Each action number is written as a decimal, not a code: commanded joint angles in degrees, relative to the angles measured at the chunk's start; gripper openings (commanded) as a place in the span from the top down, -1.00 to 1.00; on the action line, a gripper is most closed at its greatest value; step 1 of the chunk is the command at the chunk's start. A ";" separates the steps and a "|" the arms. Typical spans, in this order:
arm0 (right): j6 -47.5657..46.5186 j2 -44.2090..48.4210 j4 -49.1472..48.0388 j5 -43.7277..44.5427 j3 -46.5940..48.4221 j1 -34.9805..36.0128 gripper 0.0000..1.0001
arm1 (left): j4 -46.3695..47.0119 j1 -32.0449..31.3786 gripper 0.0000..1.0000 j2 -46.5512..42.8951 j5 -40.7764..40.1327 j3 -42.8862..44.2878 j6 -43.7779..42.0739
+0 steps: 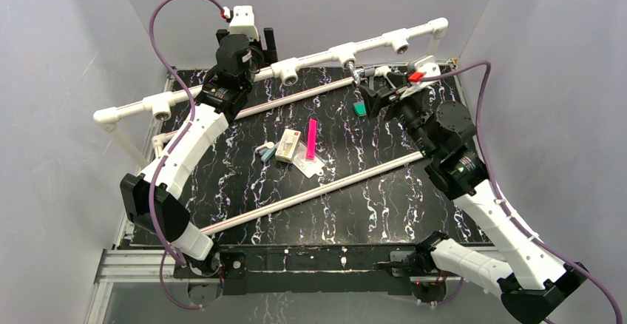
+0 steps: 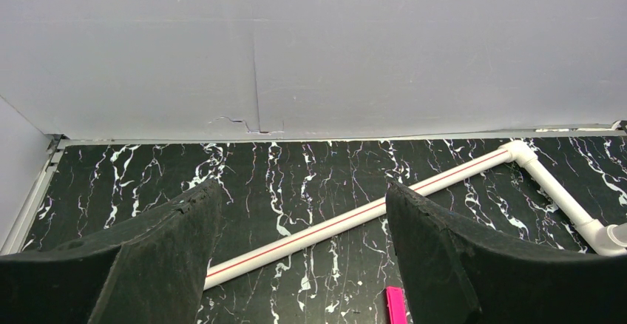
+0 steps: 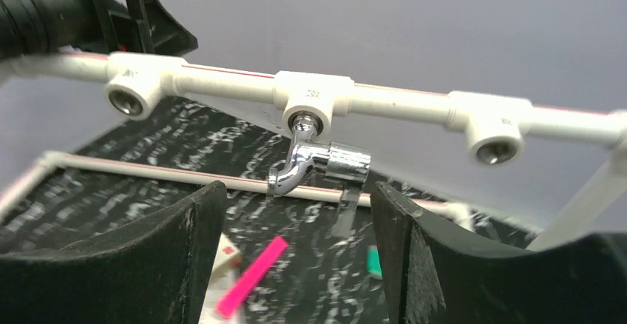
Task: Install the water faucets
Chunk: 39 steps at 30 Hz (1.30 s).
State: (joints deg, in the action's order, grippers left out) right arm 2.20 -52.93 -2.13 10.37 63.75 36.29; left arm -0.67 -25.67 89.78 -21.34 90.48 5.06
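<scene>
A chrome water faucet [image 3: 325, 163] hangs from the middle tee socket [image 3: 310, 102] of the raised white pipe rail [image 1: 310, 59], with its spout curving down. It also shows in the top view [image 1: 356, 75]. My right gripper [image 3: 297, 191] is open and empty, just short of the faucet and not touching it; in the top view [image 1: 375, 91] it sits right of the faucet. My left gripper [image 2: 303, 191] is open and empty. In the top view [image 1: 265, 39] it is by the rail's back left part.
Open tee sockets [image 3: 127, 98] [image 3: 488, 146] flank the faucet. A pink strip [image 1: 311, 139], a small box [image 1: 287, 145] and a clear bag [image 1: 309, 165] lie mid-table. A green square piece [image 1: 360, 108] lies below the faucet. White pipes [image 1: 310, 191] [image 2: 347, 220] cross the table.
</scene>
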 commanded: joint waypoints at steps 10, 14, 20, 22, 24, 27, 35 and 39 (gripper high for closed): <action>-48.01 0.26 -2.52 -16.25 -0.74 0.09 -0.61 | -10.19 -2.37 -0.58 1.47 4.99 -2.42 -0.40; -54.47 -1.53 -0.51 -16.85 0.55 0.10 -0.61 | -10.13 -2.37 -0.58 1.28 5.00 -2.55 -0.40; -60.85 -4.33 -0.25 -16.05 1.13 0.09 -0.61 | -10.07 -2.37 -0.58 1.25 4.78 -2.66 -0.58; -62.67 -5.04 -1.14 -16.07 1.08 0.09 -0.61 | -10.05 -2.37 -0.58 1.19 4.76 -2.61 -0.58; -64.27 -6.21 -1.80 -15.77 1.39 0.09 -0.61 | -10.06 -2.37 -0.58 1.20 4.71 -2.58 -0.66; -67.31 -7.91 -2.21 -14.74 2.11 0.25 -0.60 | -10.06 -2.37 -0.59 1.19 4.58 -2.51 -0.75; -75.65 -11.71 -9.79 -8.55 1.53 0.83 -0.51 | -10.14 -2.37 -0.58 1.35 4.21 -2.39 -1.10; -80.66 -13.64 -13.74 -4.27 0.49 1.38 -0.42 | -10.24 -2.37 -0.58 1.79 4.29 -2.13 -1.10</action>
State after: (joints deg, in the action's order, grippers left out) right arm -71.05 -65.43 -7.20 0.60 63.22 36.95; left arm -0.64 -25.67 89.78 -21.34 90.48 4.97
